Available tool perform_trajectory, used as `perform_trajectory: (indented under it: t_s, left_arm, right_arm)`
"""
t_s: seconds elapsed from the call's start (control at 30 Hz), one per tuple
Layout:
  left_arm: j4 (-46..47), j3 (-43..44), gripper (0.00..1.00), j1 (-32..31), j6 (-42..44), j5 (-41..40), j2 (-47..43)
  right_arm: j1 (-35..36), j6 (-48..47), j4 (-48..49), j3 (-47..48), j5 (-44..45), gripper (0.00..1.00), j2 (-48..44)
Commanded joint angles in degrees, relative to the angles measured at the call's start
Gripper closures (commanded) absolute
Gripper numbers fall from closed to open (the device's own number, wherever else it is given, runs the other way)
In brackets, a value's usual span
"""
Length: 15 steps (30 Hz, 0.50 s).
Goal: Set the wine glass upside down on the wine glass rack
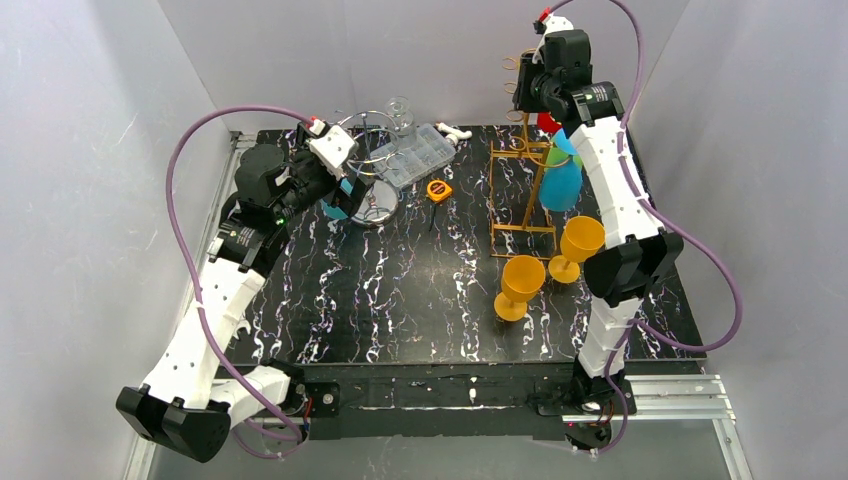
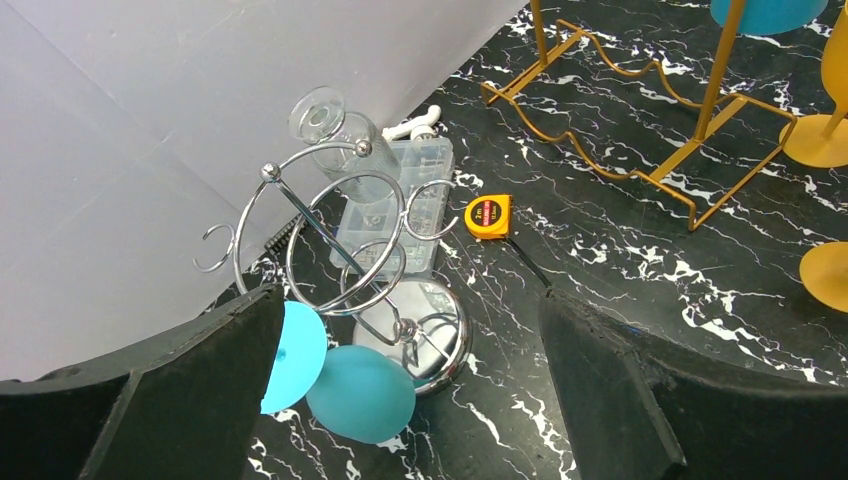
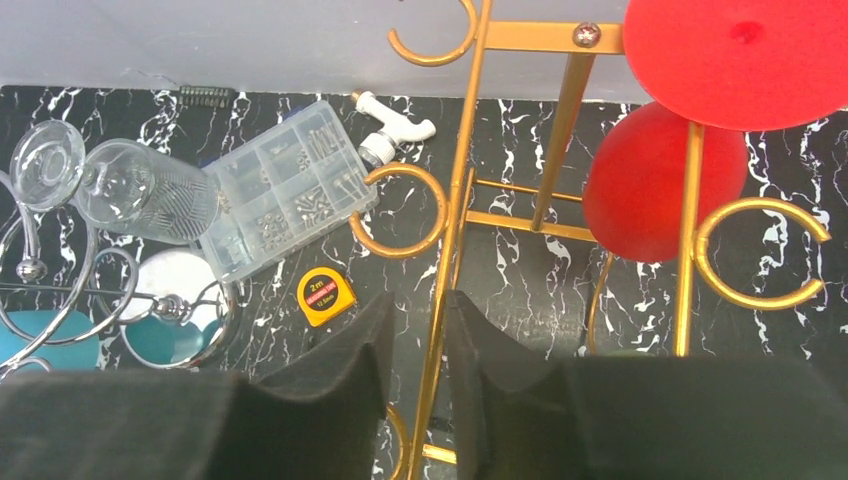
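Black right gripper (image 3: 418, 310): raised at the top of the gold rack (image 3: 459, 190). Its fingers (image 3: 340, 370) stand a narrow gap apart and clamp nothing. A gold post shows through the gap; whether it touches them cannot be told.
Left gripper (image 2: 410, 310): spread wide, holding nothing, above the chrome rack (image 2: 445, 335). The foot of the teal glass (image 2: 360, 393) sits just beside one finger.
Red wine glass (image 3: 650, 185): hangs upside down on the gold rack, foot uppermost, near the right gripper and apart from it.
Wine glasses: seven. The red wine glass, a blue glass (image 1: 562, 182) and a green glass hang on the gold rack. Two orange glasses (image 1: 522, 280) (image 1: 582, 240) stand upright on the bench (image 1: 400, 290) near that rack's foot. The teal glass and a clear glass (image 3: 145, 190) are at the chrome rack.
Racks: two.
Loose items: one compartment box (image 1: 415, 152), one yellow tape measure (image 1: 438, 190), one white fitting (image 1: 455, 131).
Hard to make out: whether the teal glass hangs or leans. The right arm partly covers the blue glass from above. The red foot is cut off at the wrist view's edge.
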Motion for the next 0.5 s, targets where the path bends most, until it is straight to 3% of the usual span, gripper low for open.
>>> perform_trajectory:
  t_s: [0.0, 0.1, 0.3, 0.47]
  left_arm:
    - [-0.20, -0.46, 0.02, 0.34, -0.73, -0.22, -1.46]
    - [0.15, -1.11, 0.02, 0.33, 0.32, -0.32, -1.92]
    - [0.16, -0.95, 0.02, 0.34, 0.24, -0.72, -1.63]
    - [0.22, -1.37, 0.02, 0.37, 0.12, -0.81, -1.55]
  right_arm:
    - [-0.10, -1.30, 0.90, 1.20, 0.37, 0.72, 0.47]
    - [-0.18, -3.32, 1.28, 1.97, -2.44, 0.83, 0.08]
    - [-1.33, -7.35, -0.43, 2.79, -9.70, 0.96, 0.14]
    - [-3.15, -10.05, -2.25, 2.73, -16.23, 0.99, 1.30]
